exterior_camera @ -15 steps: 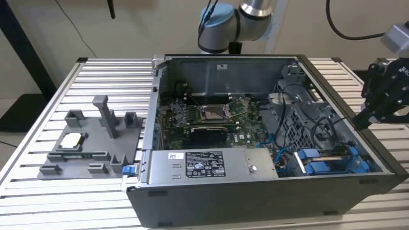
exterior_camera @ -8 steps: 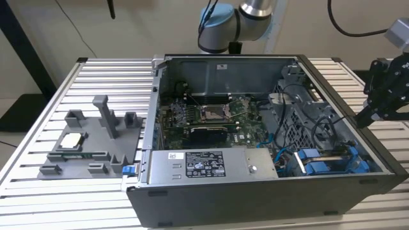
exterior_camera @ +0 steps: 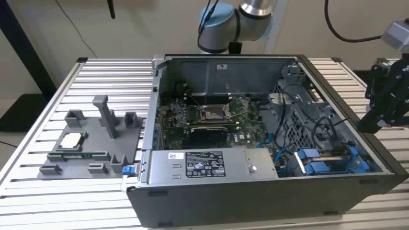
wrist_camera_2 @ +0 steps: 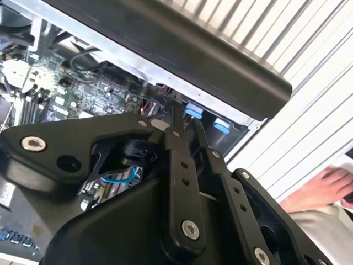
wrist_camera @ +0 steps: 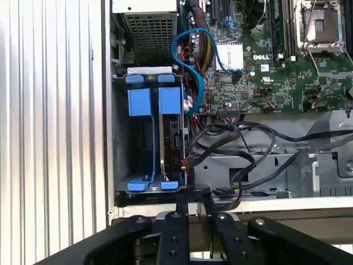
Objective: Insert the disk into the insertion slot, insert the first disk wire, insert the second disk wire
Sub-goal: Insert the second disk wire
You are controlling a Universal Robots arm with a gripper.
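The claw (exterior_camera: 372, 125) hangs outside the open computer case (exterior_camera: 255, 201), just off the case's side wall on the exterior view's right and above the slatted counter (exterior_camera: 115, 76). In both wrist views its two thin fingers (wrist_camera: 182, 207) stand narrow, drawn close together with nothing gripped between them. The disk (wrist_camera: 172, 138) sits just ahead of the fingertips, over the case wall. It stands on edge inside the insertion slot (wrist_camera: 121, 165), in the bay that lies beside the tangle of black cables (wrist_camera: 242, 138), and its blue carrier tabs show at both ends. In the exterior view the disk (exterior_camera: 319, 165) lies below the claw and toward the exterior view's left, in the case's near corner. A blue cable (wrist_camera: 190, 61) loops over the cage's far end and runs down alongside the disk. A dark connector lies against the disk's edge nearest the claw, but whether any wire is seated in the disk cannot be told. Beyond the cage, farther from the claw, stands the silver power-supply box (exterior_camera: 211, 165), and the green motherboard (wrist_camera: 265, 77) spreads out past the cables. Well apart from the claw, across the case on the exterior view's left, a grey fixture tray (exterior_camera: 89, 143) rests on the counter. In the second wrist view a person's hand (wrist_camera_2: 317, 190) rests beside the claw's linkage, outside the case.
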